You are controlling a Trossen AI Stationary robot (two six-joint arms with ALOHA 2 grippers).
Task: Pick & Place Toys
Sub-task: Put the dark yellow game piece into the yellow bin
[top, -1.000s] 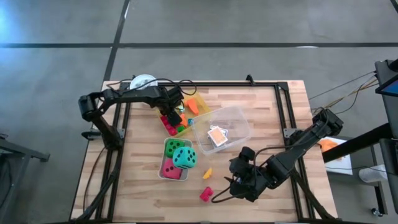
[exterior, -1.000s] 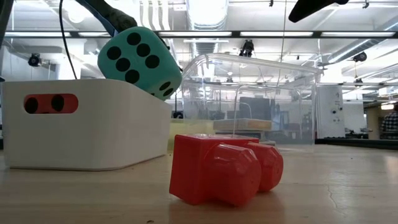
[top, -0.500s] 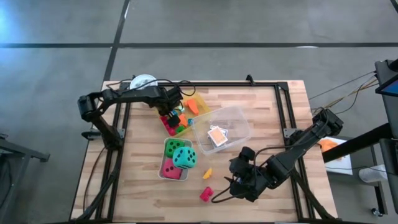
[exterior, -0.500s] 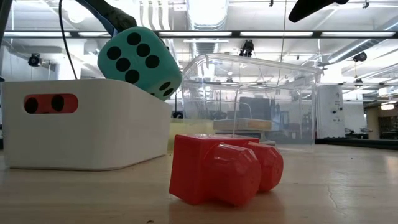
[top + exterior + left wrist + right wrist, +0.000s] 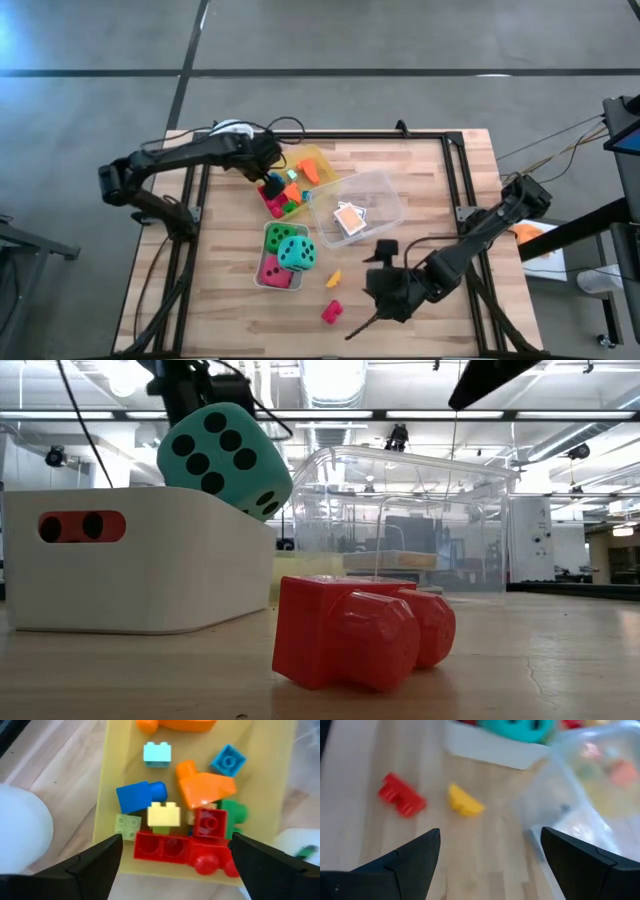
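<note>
The left pincer (image 5: 272, 178) is held over the shallow yellow plastic tray (image 5: 318, 158) at the far left part of the wooden slatted table (image 5: 440, 200), with its two dark fingers (image 5: 95, 862) spread wide and nothing between them. In the left wrist view the tray is seen filled with small bright plastic blocks: a long red studded block (image 5: 172, 849), a pale yellow block (image 5: 164, 814), a blue block (image 5: 137, 797), an orange wedge block (image 5: 205, 787) and a green block (image 5: 231, 812), lying touching one another in a heap. A white round cup (image 5: 232, 128) stands just beyond the tray, near the table's far edge.

The right pincer (image 5: 378, 290) is placed above the near part of the table, its fingers also spread wide and empty. Two loose toys lie on the bare wood near it: a small red plastic block (image 5: 331, 312) and a small yellow wedge-shaped block (image 5: 334, 278), set apart from each other.

A white rectangular bin (image 5: 262, 275) is seen between the tray and the red block. It holds a green dotted die (image 5: 283, 236), a teal dotted die (image 5: 297, 253) tilted on top, and a red dotted die (image 5: 273, 268). Beside the bin stands a clear plastic box (image 5: 385, 190), in which a small orange-backed card pack (image 5: 348, 218) lies.
</note>
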